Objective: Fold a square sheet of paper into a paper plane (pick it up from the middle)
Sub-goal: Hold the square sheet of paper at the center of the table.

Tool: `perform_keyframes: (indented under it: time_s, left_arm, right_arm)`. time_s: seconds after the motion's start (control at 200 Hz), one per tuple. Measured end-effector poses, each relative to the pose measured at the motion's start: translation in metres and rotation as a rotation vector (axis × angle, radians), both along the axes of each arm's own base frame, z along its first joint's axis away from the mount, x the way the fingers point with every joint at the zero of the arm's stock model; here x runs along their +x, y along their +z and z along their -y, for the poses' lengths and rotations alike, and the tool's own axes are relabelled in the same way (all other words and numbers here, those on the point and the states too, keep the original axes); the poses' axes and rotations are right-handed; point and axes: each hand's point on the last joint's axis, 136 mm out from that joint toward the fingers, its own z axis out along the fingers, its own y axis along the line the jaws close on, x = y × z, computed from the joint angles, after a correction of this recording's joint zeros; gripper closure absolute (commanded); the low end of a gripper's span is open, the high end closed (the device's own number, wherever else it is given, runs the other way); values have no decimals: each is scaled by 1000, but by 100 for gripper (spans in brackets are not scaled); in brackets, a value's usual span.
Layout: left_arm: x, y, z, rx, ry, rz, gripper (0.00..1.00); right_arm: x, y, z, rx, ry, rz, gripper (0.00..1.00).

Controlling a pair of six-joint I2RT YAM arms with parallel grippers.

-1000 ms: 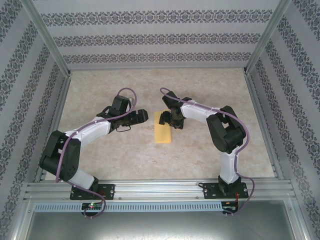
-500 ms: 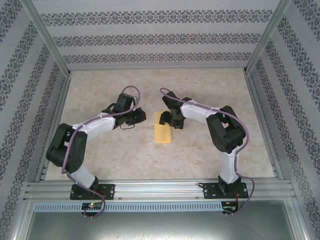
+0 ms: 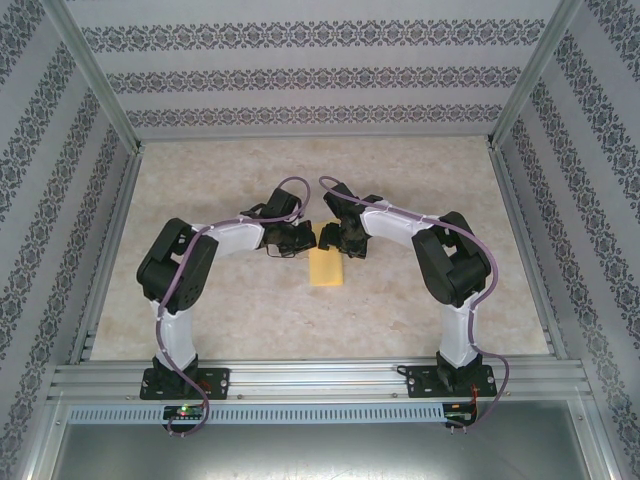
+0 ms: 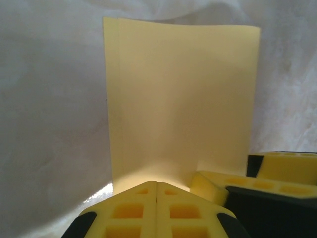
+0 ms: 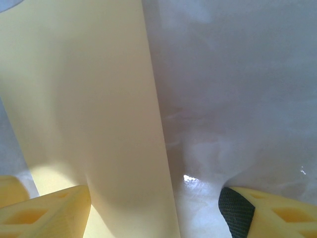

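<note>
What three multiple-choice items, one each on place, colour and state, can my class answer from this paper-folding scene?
1. Where does the sheet of paper lie?
A. Mid-table
B. In the far left corner
C. On the metal rail in front

2. What colour is the paper?
A. White
B. Blue
C. Yellow

3. How does the left hand stand?
A. Spread wide
B. Shut
C. Clamped round a cup

Answers:
1 A, the top view shows the paper flat near the table's centre.
2 C, it looks pale yellow in all three views.
3 B, the left wrist view shows its fingers pressed together.
</note>
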Motion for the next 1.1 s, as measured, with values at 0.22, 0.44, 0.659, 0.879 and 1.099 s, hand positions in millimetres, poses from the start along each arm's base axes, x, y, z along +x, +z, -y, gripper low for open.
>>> perform_keyframes:
  time_s: [0.22,0.44,0.659,0.879,1.099]
  left_arm:
    - [-1,-8,-1,18,8,-45,100]
    - [-3,-14,1,41,4,-79,100]
    - [-5,-15,-1,63,9,-90,100]
    - [-4,-15,-1,68,10,-88,100]
    - [-4,-15,-1,70,9,-89,100]
  right_arm:
    - [0,0,0,1,0,0,26]
    - [0,0,0,2,0,0,25]
    - [1,5,-3,23,3,7,21]
    - [3,43,8,220,-28,97,42]
    - [17,81,-30,525,60,176,84]
